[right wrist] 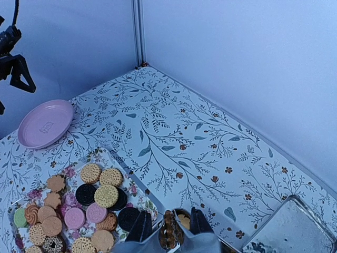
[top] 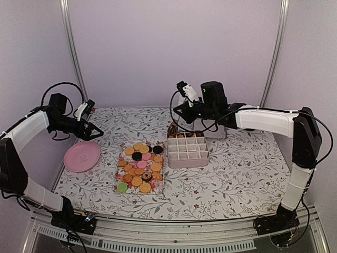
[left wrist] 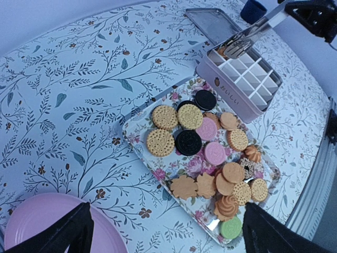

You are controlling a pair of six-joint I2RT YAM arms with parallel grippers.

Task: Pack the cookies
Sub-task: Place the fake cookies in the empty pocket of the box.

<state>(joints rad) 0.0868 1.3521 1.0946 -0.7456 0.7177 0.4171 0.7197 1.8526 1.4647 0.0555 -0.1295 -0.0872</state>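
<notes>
wide shot first: the floral-print surface [top: 237,174] carries everything, with the right arm [top: 263,120] reaching in across the far side and the left arm [top: 29,129] parked out by the left wall. next down in size, the flowered tray [left wrist: 163,174] sits mid-surface, and touching or just beside its far right corner is the pale divided box [top: 187,161]. a metal lid [left wrist: 210,21] lies flat beyond the box, and a pink plate [top: 81,156] sits bare to the tray's left.

the cookies [top: 139,168] are nearly all on that tray: mostly orange-tan rounds, plus a few black, pink and one green, lying flat and overlapping. the box's grid looks almost wholly empty; only the far row shows a little orange and brown.

now the action. the right end effector [right wrist: 169,224] is clamped on a pair of tongs gripping a brown ridged cookie [right wrist: 168,232], held on edge with the disc upright between the tongs' tips. it hangs right over the far-left corner cell of the box, where an orange biscuit [right wrist: 183,220] already shows just behind it. so the drop looks straight down, and the disc on edge should slot between the dividers rather than bridge them.

the left end effector [top: 97,132] hovers spread wide and empty past the plate's far rim, well apart from tray and box. the right arm is clearly the one nearer the box; the next pick lies near-left of it, on the tray.
</notes>
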